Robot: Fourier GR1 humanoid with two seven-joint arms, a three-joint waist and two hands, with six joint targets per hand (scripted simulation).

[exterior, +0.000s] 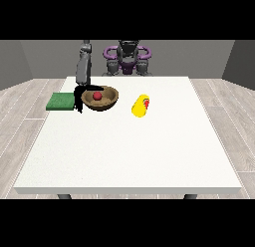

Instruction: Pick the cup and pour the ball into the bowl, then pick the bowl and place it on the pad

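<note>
The ball (97,95) already lay in the bowl (101,99), and the cup (140,105) rested tipped over on the desk (129,151) right of it. At upper left, the hand (79,96) touched the bowl's rim beside the pad (61,101), seemingly to lift it; whether its fingers had closed on it I could not tell.

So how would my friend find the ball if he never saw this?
Look at the white table, then at the brown bowl near its far edge, between the green pad and the yellow cup lying on its side. The ball sits inside that bowl, and it is small, round and red.
</note>
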